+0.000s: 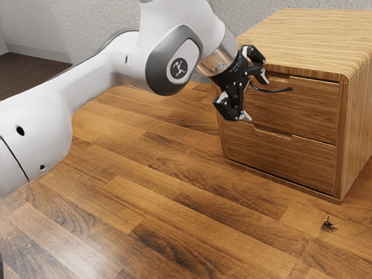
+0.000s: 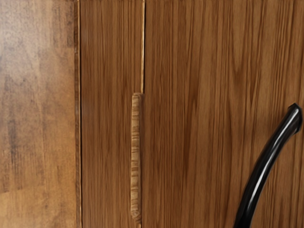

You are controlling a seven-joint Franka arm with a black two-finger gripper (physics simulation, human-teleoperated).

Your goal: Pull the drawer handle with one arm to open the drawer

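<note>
A light wooden cabinet (image 1: 314, 40) stands on the floor at the exterior view's right, with two drawers in its front. The upper drawer (image 1: 302, 107) carries a thin black curved handle (image 1: 273, 89). My black gripper (image 1: 256, 99) is right at that drawer's front, by the handle's left end. It is open, one finger above the handle and one below. In the wrist view the black handle (image 2: 266, 166) curves across the upper drawer front (image 2: 213, 95), close to my hand. I cannot tell whether the upper drawer is pulled out at all.
The lower drawer (image 1: 279, 154) has a wooden lip grip (image 1: 272, 133), which also appears as a lip grip (image 2: 136, 156) in the wrist view beside the seam between the drawers. Dark plank floor (image 1: 145, 192) spreads in front of the cabinet. A grey wall (image 1: 58, 23) stands behind.
</note>
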